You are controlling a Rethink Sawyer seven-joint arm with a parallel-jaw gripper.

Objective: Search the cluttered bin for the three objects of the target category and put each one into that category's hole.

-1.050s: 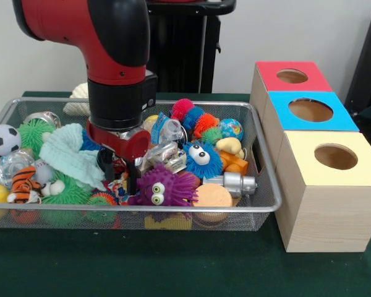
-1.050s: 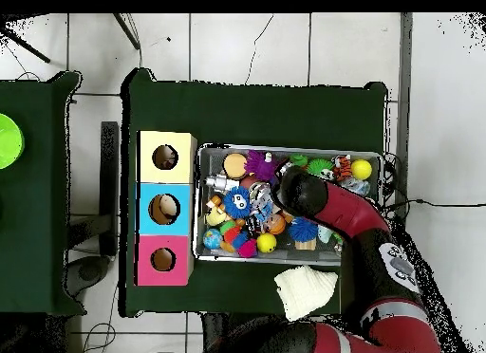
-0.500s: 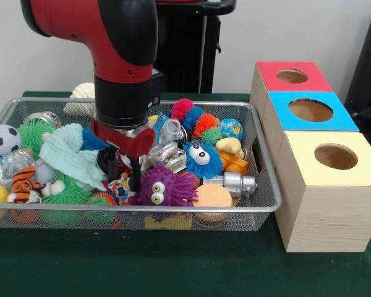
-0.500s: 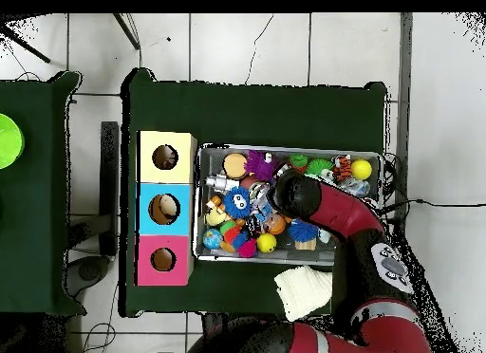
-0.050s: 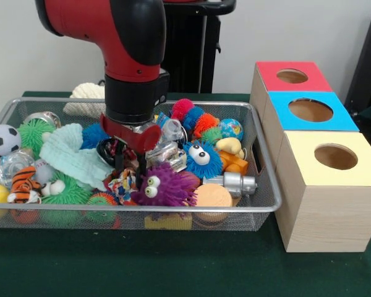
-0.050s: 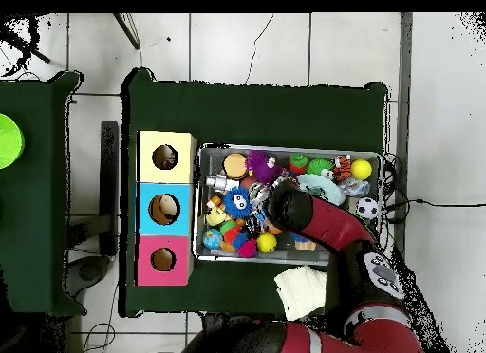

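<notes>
Purple fuzzy monster [image 5: 164,185], googly eyes, lies at the wire bin's [image 5: 267,185] near rail, touching the orange disc [image 5: 213,195] beside it. It is my guess at the pick; target category not shown. Gripper [image 5: 127,162] stands just beside and slightly behind it, low in the clutter, fingers parted, one each side of a small multicoloured toy [image 5: 111,150]; whether gripping, cannot tell. Advice: lift straight, slowly, so the mint cloth [image 5: 71,154] is not dragged. Three holed boxes [image 5: 326,185] wait outside the bin.
</notes>
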